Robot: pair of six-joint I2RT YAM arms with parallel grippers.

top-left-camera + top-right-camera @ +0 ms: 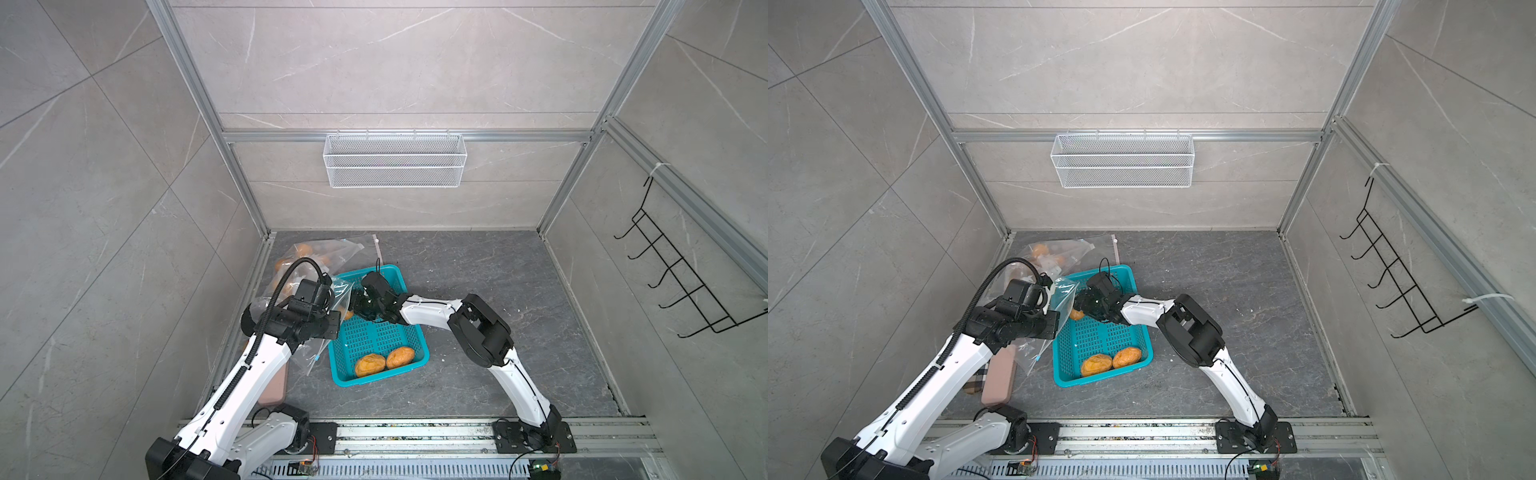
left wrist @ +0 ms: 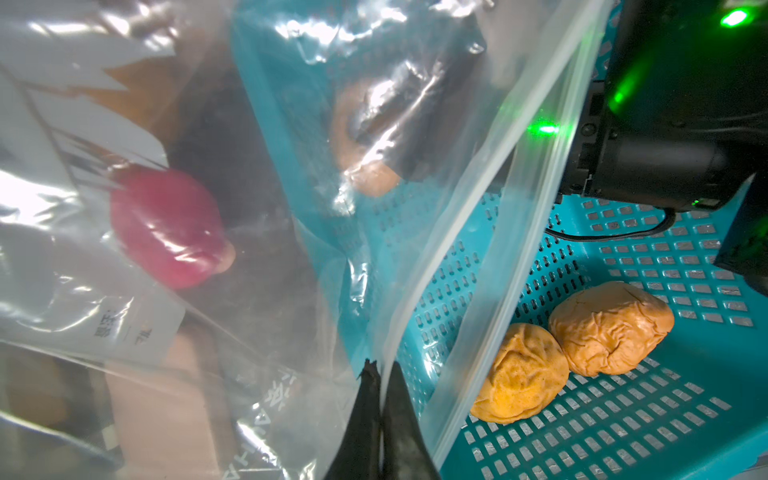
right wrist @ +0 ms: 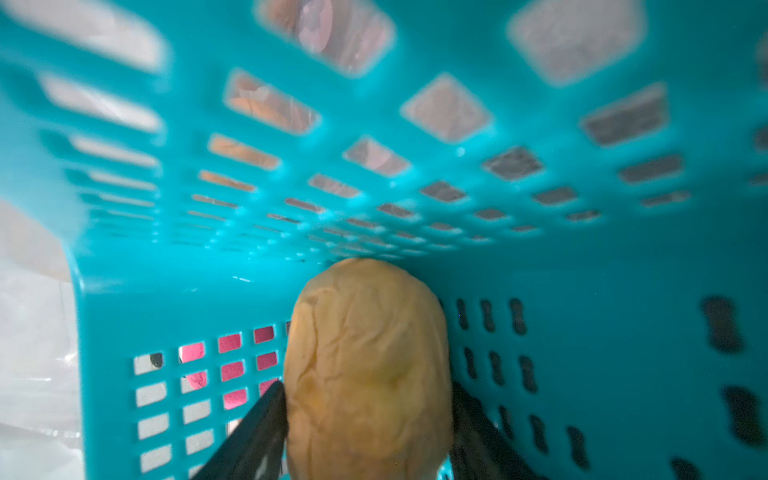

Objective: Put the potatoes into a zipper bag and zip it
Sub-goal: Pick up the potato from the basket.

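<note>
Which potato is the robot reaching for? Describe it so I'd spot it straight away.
Find the teal basket on the dark floor. By its side nearest the clear bag that the left gripper pinches, one potato sits between the right gripper's black fingers. The basket's other two potatoes lie together at the near end, untouched.

potatoes (image 1: 303,250) in bag (image 1: 353,249): hazy thru film | corner potato (image 3: 368,374): cut at edge | basket wall (image 3: 374,124): blurred

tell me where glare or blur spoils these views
left wrist: white glare streaks across the zipper bag, green flare on its edge, two potatoes sharp; right wrist: basket wall badly blurred, potato slightly soft; both top views: evenly lit, sharp
</note>
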